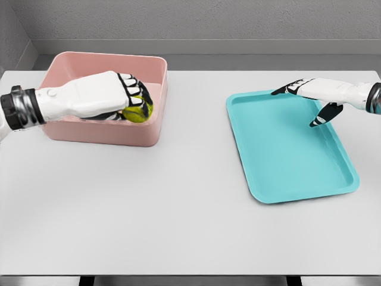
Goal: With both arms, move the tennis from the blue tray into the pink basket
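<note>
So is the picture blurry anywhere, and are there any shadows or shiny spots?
In the head view everything looks sharp, with no blur or glare; the light is soft and even. The pink basket casts only a faint shadow on the white table. The tennis ball in the left hand shows clearly, as does the right hand over the blue tray.

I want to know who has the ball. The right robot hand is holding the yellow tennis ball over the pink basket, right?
Not quite. The head view shows the left robot hand holding the yellow tennis ball over the pink basket. The right robot hand is open and holds nothing, over the blue tray.
</note>
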